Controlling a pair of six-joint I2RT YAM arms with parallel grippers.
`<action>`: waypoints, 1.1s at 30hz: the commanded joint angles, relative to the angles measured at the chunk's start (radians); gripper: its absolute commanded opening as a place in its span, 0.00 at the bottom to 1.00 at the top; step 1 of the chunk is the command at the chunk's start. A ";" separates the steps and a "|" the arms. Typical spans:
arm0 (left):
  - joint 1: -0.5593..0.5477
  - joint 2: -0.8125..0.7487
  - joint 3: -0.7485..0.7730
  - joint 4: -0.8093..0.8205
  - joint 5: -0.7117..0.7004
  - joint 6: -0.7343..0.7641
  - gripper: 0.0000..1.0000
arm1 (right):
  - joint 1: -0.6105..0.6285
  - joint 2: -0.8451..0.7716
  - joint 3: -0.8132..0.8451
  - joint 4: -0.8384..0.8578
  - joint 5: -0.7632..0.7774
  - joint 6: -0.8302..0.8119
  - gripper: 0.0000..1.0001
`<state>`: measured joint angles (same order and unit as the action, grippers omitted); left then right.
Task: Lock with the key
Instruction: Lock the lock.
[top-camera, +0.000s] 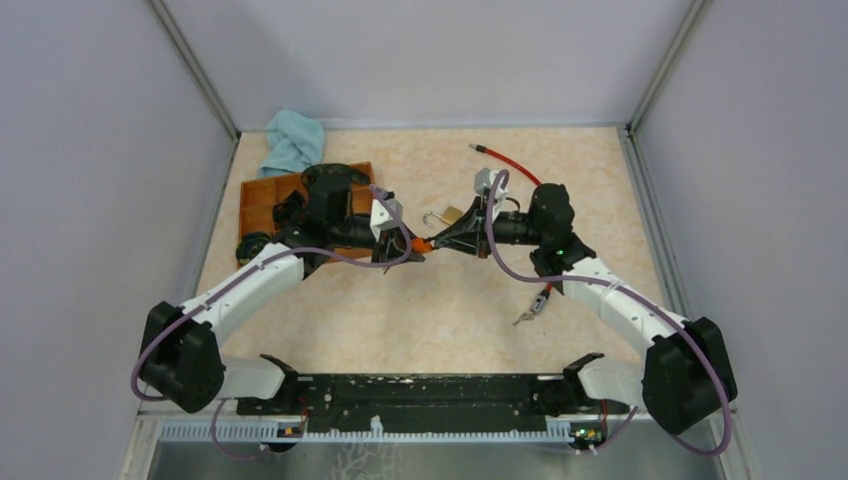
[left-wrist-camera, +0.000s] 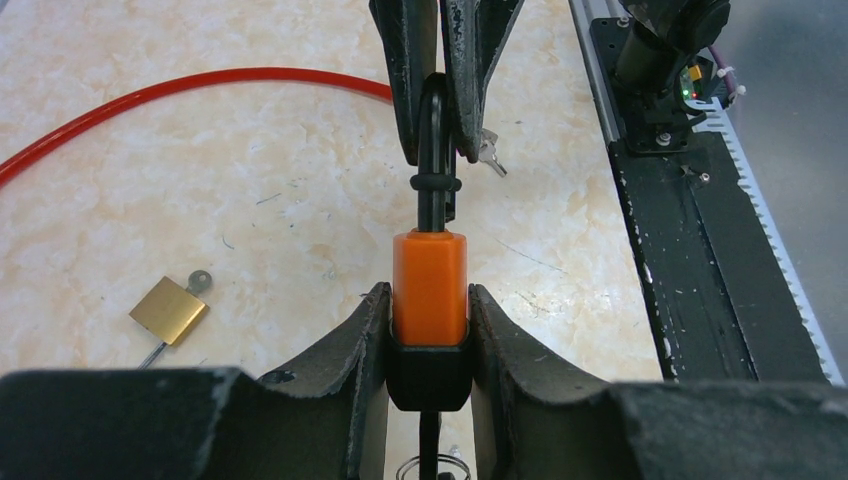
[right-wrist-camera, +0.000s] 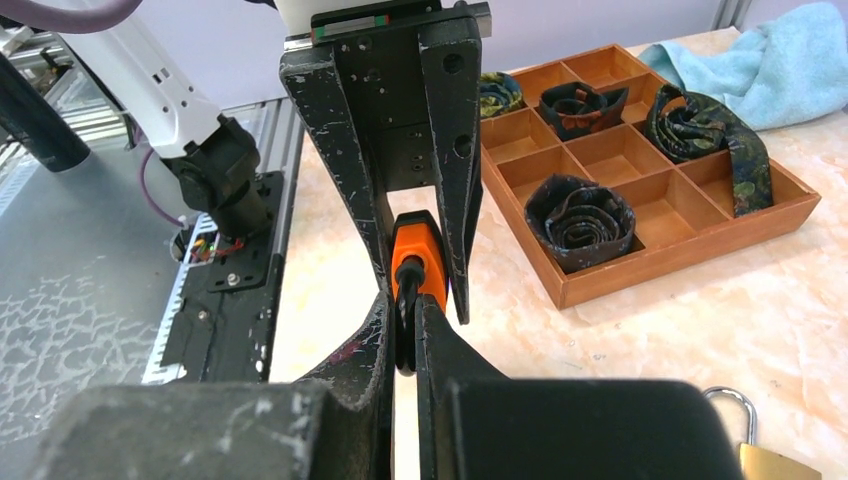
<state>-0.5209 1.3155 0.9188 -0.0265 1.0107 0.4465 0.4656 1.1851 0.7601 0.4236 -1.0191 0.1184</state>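
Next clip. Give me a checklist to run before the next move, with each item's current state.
1. Left fingers clamped on the orange block-shaped lock body: ok.
2. Right fingers clamped on its black shackle loop: ok.
3. Key held in a gripper: not ok; the silver key lies on the table.
4. Brass-coloured square padlock lying on the table, ungripped: ok.
5. Shackle seated in the body: cannot tell.

Orange lock (left-wrist-camera: 430, 285), brass padlock (left-wrist-camera: 168, 310), red cable (left-wrist-camera: 200, 82) — teal cloth (right-wrist-camera: 760, 60), dark patterned ties (right-wrist-camera: 580, 215).

No legible text, labels or numbers anywhere.
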 joint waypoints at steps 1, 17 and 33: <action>0.026 0.019 0.062 0.003 -0.009 -0.002 0.00 | -0.001 0.006 -0.014 0.103 -0.065 0.044 0.00; 0.022 0.046 0.097 0.037 -0.005 -0.033 0.00 | 0.054 0.082 -0.038 0.114 -0.036 0.024 0.00; 0.022 0.063 0.162 -0.423 -0.095 0.357 0.00 | -0.017 -0.012 0.192 -0.467 -0.009 -0.393 0.52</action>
<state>-0.5030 1.3701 1.0325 -0.3431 0.9279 0.6968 0.4545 1.2243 0.8482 0.1223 -0.9974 -0.1326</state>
